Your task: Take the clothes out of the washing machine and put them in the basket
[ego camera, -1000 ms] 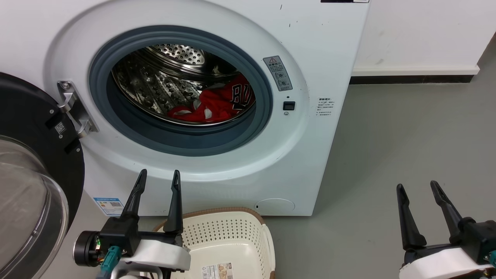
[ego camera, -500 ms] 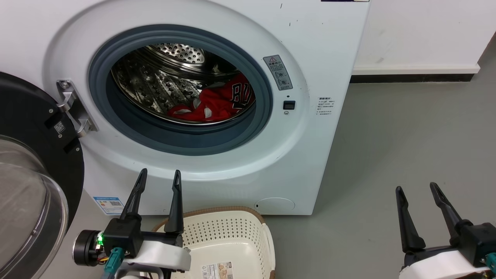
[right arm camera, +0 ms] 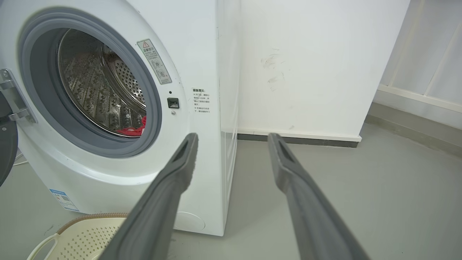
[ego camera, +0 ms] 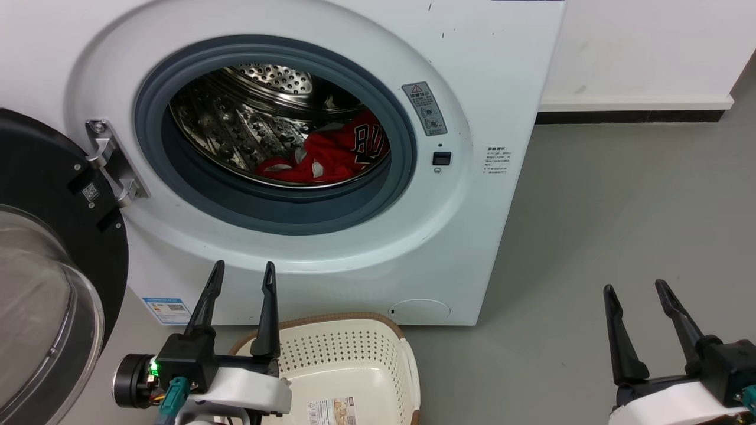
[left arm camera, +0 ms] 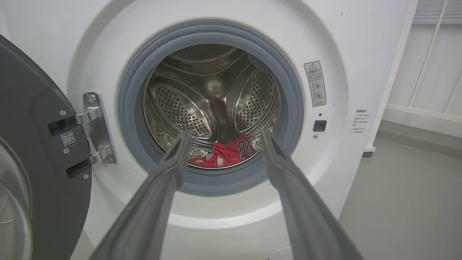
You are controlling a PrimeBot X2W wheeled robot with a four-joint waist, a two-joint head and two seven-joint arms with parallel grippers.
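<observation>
so the clothes (ego camera: 331,156) sit low in the washing machine (ego camera: 472,71) drum, up ahead of my left gripper (ego camera: 244,264), spread wide and empty, way closer to the opening than my right gripper (ego camera: 634,285), also spread and empty

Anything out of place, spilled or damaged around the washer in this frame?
Nothing spilled or askew. The clothes lie inside the washing machine; the basket stands upright before it. Only oddity: faint scuff marks on the white wall beside the machine.
</observation>
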